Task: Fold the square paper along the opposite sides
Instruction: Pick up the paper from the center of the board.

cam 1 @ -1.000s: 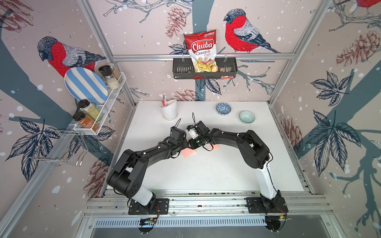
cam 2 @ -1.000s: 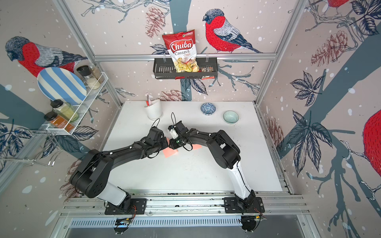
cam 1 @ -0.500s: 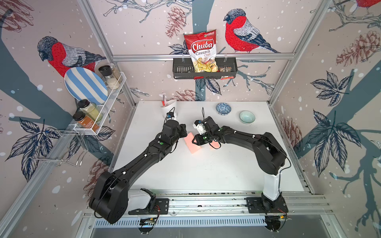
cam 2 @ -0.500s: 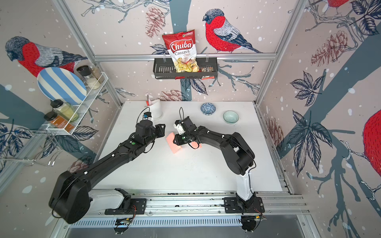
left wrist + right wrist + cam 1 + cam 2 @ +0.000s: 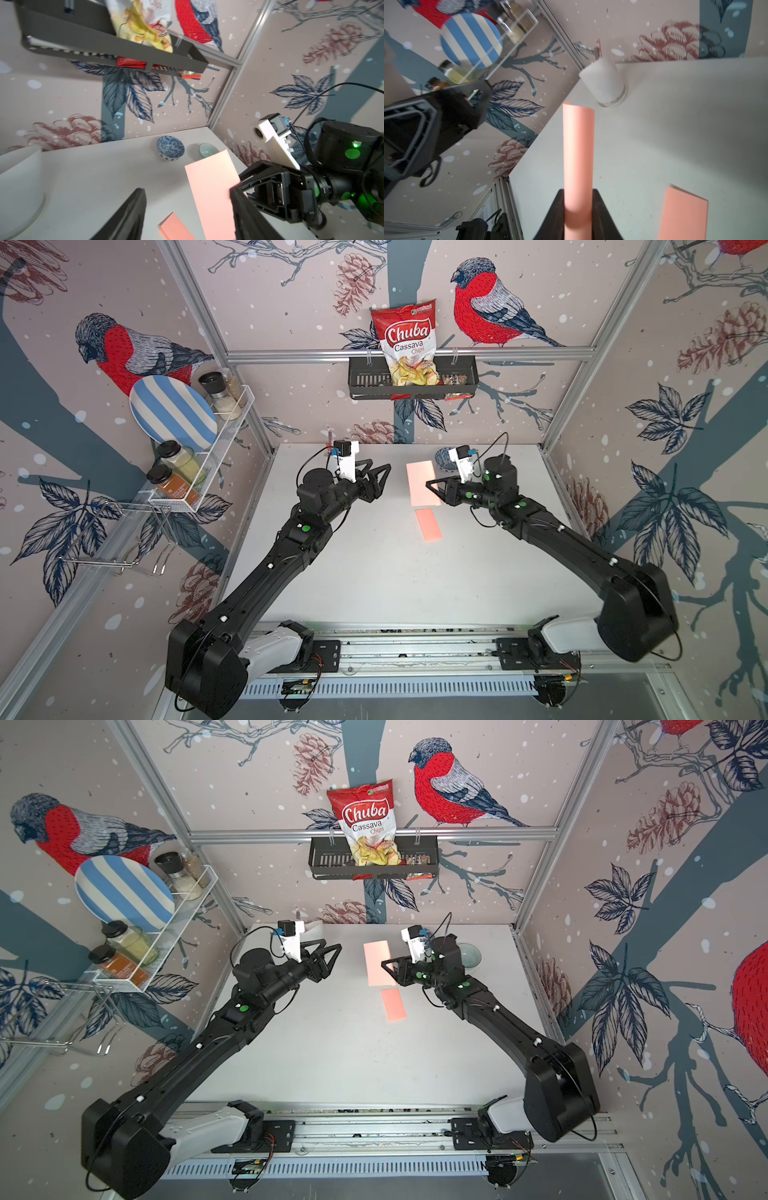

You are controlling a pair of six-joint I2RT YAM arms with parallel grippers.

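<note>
doubled over but judged uncreased, the pink paper (image 5: pixel 419 477) was clamped by the right gripper (image 5: pixel 434 492) near the folded slip (image 5: pixel 429 524), while the left gripper (image 5: pixel 384 481) was seen spread and empty.

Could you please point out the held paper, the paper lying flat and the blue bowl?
held paper (image 5: pixel 419 481): in a top view, its middle.
flat paper (image 5: pixel 429 524): in a top view, its centre.
blue bowl (image 5: pixel 170 148): left wrist view, its inside.
</note>
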